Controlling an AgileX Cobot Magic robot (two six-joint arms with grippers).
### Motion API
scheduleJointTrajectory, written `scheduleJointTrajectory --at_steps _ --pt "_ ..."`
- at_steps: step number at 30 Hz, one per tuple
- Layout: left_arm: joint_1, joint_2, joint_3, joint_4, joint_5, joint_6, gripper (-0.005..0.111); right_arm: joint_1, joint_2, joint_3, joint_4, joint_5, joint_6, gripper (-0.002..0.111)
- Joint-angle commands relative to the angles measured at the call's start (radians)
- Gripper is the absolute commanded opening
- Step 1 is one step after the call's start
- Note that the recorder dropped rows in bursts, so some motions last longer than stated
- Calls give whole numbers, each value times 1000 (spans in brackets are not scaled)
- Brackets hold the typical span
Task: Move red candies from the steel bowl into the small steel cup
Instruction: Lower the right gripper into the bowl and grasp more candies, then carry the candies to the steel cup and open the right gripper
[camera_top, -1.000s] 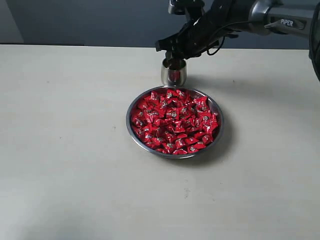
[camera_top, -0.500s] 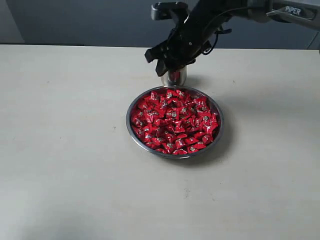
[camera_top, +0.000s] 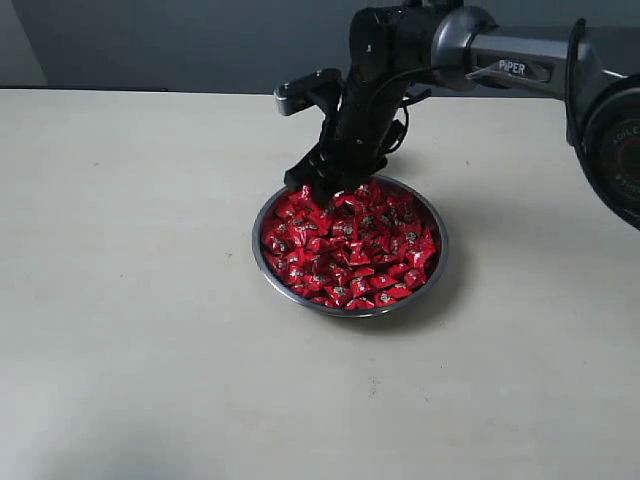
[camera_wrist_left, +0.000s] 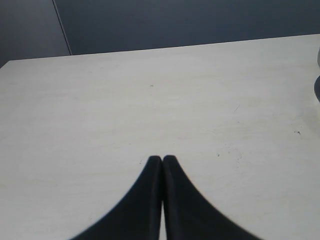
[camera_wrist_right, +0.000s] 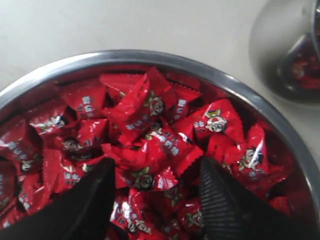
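candies (camera_top: 352, 252) in bowl (camera_top: 349, 312), cup (camera_wrist_right: 275, 42) just beside bowl

**Black and Silver, Marked PIPER**

Silver-grey along the right arm (camera_top: 540, 50), white PIPER lettering (camera_top: 512, 68); black at the wrist, thin black cable (camera_top: 410, 97) looped alongside. Ribbed black pads (camera_wrist_right: 227, 200) on the right gripper (camera_top: 322, 190); smooth, tapered black on the left gripper (camera_wrist_left: 162, 161).

a: we're seeing the red candies (camera_wrist_right: 150, 125) in glossy red wrappers with tiny silver-white printed marks. the steel bowl (camera_wrist_right: 125, 54) looks shiny silver-grey to us.
b: same for us. the small steel cup (camera_wrist_right: 275, 45) is mirror silver with red showing in it. the table (camera_top: 130, 300) is pale cream, faintly streaked. the right gripper (camera_wrist_right: 157, 165) and left gripper (camera_wrist_left: 162, 160) are black, and the wall (camera_top: 150, 40) is dark blue-grey.
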Motion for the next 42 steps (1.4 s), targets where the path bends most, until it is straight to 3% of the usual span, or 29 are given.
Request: scheduleJointTrajectory --at_steps 1,8,14,32,42 --pt "-8 -5 -8 2 -5 -2 0 -1 1 -2 -11 9 19 50" --pt "-8 -5 -8 2 -5 -2 0 1 38 -2 41 33 10 47" --pt "-8 -5 -8 2 -5 -2 0 1 32 -2 44 33 10 1" --pt "-8 -5 -8 2 -5 -2 0 -1 -128 -2 -24 77 16 3" --pt "-8 -5 -8 2 -5 -2 0 -19 -122 -2 -152 -197 178 3"
